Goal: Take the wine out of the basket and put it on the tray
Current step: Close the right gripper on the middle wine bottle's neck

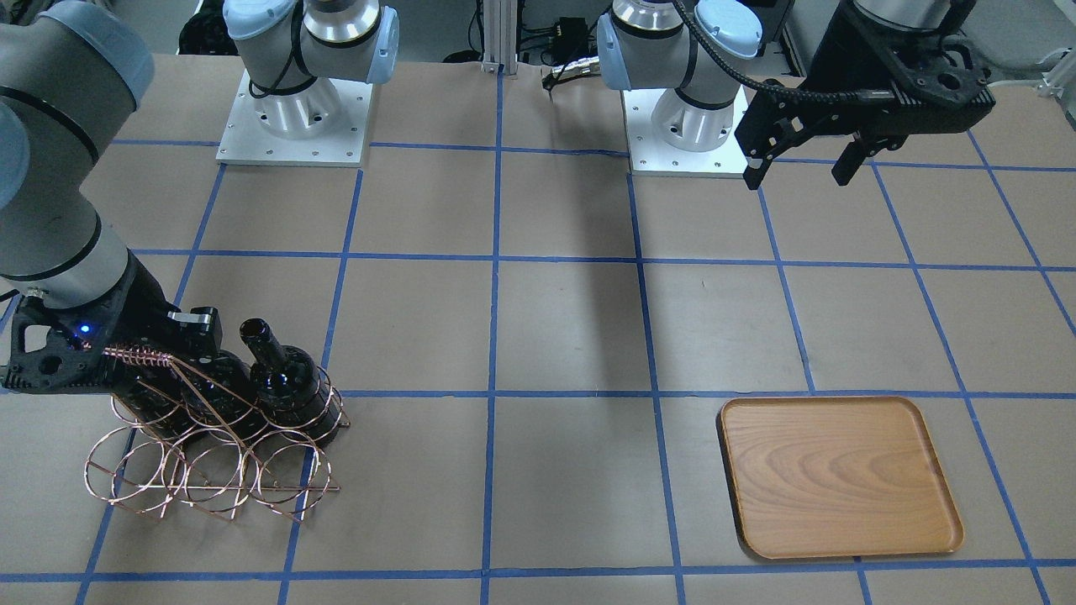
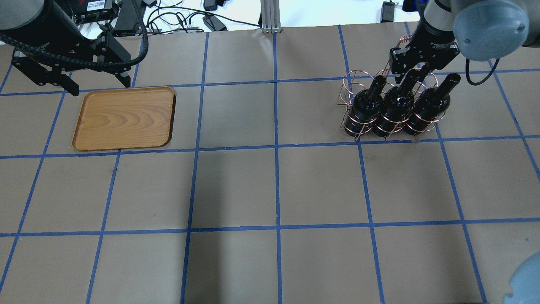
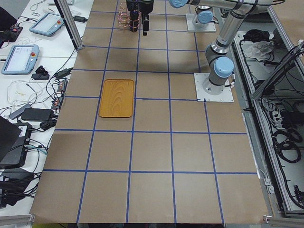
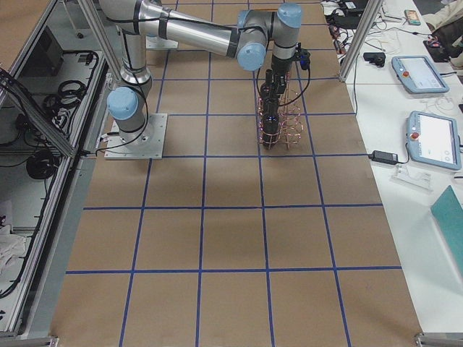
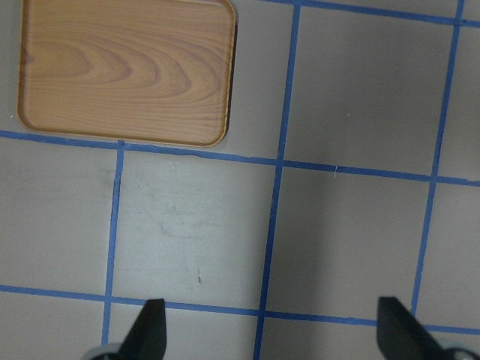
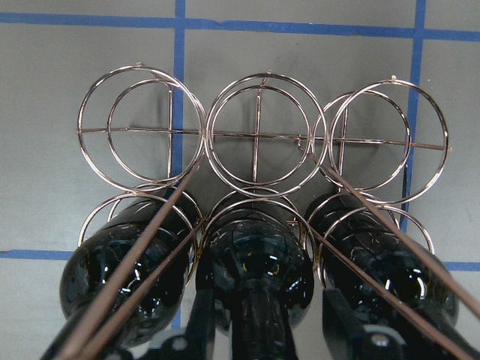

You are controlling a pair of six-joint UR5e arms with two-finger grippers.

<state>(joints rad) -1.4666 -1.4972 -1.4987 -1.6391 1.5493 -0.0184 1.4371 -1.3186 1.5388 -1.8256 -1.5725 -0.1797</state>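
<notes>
In the overhead view I see the wine (image 2: 394, 110), a glossy near-black bottle, leaning in the middle loop of the rose-copper wire basket (image 2: 351, 83) at the upper right. Its neck tilts up and to the right, and a look-alike bottle (image 2: 365, 110) touches it on each side. The tray (image 2: 124, 119), light grained wood with a low dark rim, lies flat at the upper left, well apart from the basket.

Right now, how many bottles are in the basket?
3. They sit in a row in the basket, on its side nearer the robot: the left bottle, the middle bottle and the right bottle. The other loops are empty, so none looks hidden.
</notes>
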